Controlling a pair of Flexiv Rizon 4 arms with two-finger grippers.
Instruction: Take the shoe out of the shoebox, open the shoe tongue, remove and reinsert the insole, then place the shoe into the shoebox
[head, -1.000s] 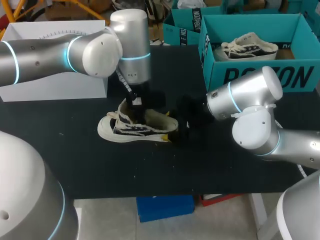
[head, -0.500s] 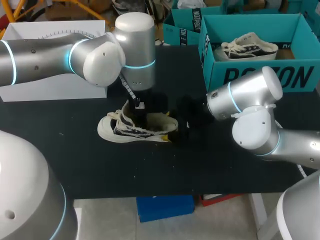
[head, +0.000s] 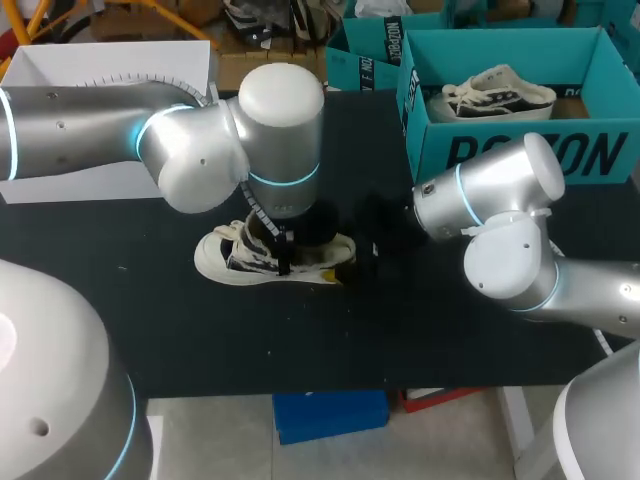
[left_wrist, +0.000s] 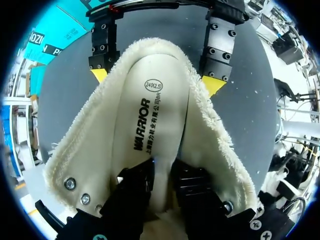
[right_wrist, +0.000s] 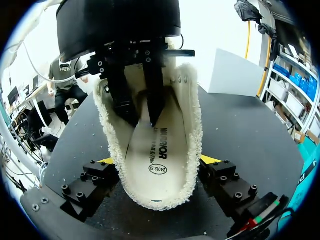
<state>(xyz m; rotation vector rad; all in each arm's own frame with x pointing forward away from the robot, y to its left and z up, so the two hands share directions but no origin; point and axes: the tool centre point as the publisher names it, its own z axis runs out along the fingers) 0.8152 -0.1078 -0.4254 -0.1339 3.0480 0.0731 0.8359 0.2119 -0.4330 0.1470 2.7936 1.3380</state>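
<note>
Clamping fleecy-lined shoe (right_wrist: 194, 135), right end effector (right_wrist: 157, 160); smooth cream insole (right_wrist: 150, 150)

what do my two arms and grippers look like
Both the left arm and right arm are smooth silver tubes with rounded joints ringed by glowing light-blue bands. A black-and-white striped cable runs down the left wrist. The left gripper and right gripper have blocky black bolted fingers; the right's show yellow tips.
</note>
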